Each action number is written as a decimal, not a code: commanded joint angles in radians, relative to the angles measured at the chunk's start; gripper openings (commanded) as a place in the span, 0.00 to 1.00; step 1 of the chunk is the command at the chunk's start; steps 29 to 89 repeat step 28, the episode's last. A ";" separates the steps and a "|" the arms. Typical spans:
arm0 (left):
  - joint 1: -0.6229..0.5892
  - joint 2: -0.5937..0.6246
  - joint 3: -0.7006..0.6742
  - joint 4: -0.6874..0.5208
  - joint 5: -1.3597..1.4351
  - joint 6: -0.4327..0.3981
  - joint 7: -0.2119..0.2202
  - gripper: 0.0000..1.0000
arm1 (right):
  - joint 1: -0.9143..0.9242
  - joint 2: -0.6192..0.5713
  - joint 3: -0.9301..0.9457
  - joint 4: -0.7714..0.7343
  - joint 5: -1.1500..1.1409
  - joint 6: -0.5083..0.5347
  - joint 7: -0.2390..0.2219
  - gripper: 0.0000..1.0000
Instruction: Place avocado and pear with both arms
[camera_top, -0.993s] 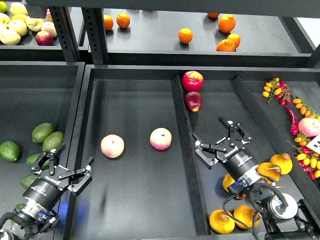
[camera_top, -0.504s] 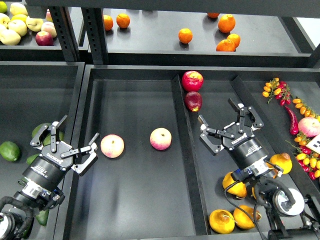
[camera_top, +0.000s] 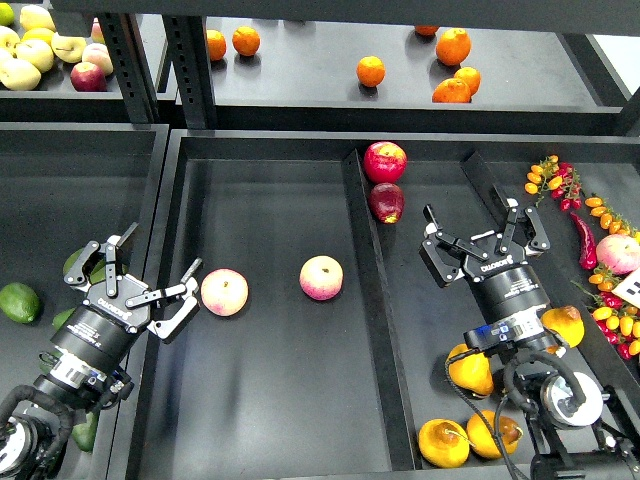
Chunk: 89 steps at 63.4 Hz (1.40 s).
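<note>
Dark-green avocados lie in the left tray: one (camera_top: 18, 302) at the left edge, another (camera_top: 78, 263) partly hidden behind my left gripper. Yellow-orange pears lie at the lower right: one (camera_top: 470, 370) beside my right arm, one (camera_top: 565, 325) to its right, two (camera_top: 443, 442) at the bottom. My left gripper (camera_top: 143, 278) is open and empty, over the wall between the left tray and the middle tray, just left of a peach. My right gripper (camera_top: 483, 240) is open and empty, above the right compartment, well up from the pears.
Two pink-yellow peaches (camera_top: 224, 292) (camera_top: 321, 277) lie in the middle tray (camera_top: 270, 400). Two red apples (camera_top: 385, 160) sit at the divider's far end. Oranges (camera_top: 371, 71) and apples (camera_top: 35, 50) are on the upper shelf. Cherry tomatoes and a chili (camera_top: 585, 240) lie far right.
My left gripper has risen up and to the right, off the avocados towards the peach. My right gripper has moved up and right, away from the pears. Both stay open.
</note>
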<state>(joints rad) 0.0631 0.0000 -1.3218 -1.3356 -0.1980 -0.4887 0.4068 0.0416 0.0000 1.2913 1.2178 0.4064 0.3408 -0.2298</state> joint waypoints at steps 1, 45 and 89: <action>0.000 0.000 0.003 -0.007 -0.001 0.000 -0.019 0.99 | -0.023 0.000 -0.027 -0.003 0.014 0.006 0.000 1.00; 0.006 0.000 0.009 -0.022 -0.004 0.000 -0.043 0.99 | -0.085 0.000 -0.033 0.052 0.019 0.067 -0.005 1.00; 0.006 0.000 0.009 -0.022 -0.004 0.000 -0.043 0.99 | -0.085 0.000 -0.033 0.052 0.019 0.067 -0.005 1.00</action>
